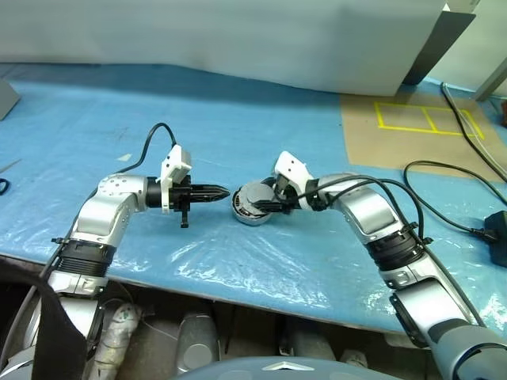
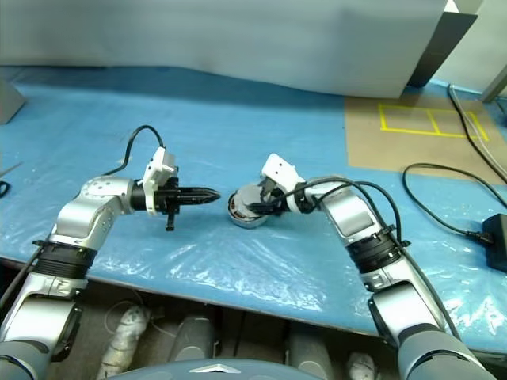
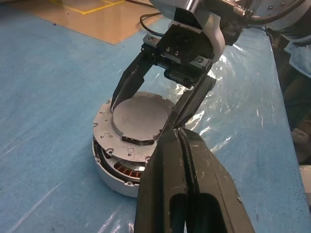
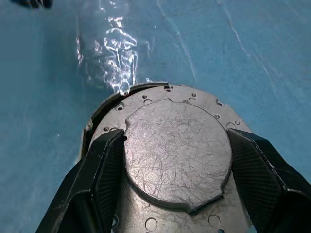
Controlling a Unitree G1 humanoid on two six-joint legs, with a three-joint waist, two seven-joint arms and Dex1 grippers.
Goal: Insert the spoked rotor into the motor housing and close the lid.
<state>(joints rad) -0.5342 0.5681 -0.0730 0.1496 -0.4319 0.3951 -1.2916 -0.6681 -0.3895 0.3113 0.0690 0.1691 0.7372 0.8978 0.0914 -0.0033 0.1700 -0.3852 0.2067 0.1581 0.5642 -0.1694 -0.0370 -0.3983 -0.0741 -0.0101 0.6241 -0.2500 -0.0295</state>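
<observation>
Two pincers meet at the middle of my tabletop (image 1: 95, 127), which is draped in a blue plastic sheet. Nearest me, my left pincer (image 1: 224, 192) points level toward the right with its two black fingers pressed together and nothing between them; its tip sits just beside the left edge of the motor housing (image 1: 247, 214), and from the head views I cannot tell whether it touches. The housing stands upright on the sheet, a squat silver-grey can, and in my left wrist view I see copper-brown windings through the gap under its top. The lid (image 4: 177, 155) lies on top of the housing with its plain grey scratched face up, a raised round plate in its middle ringed by small holes; it looks slightly lifted on the side toward my left pincer. My right pincer (image 3: 149, 112) comes in from the right, angled down, its fingers spread wide and standing on either side of that raised plate, close against its rim. Farther right, black cables (image 1: 444, 186) loop across the sheet. Beyond them lies a brown board (image 1: 372, 134) marked with yellow tape (image 1: 428, 119), and a pale wall panel (image 1: 238, 39) closes the far edge.
</observation>
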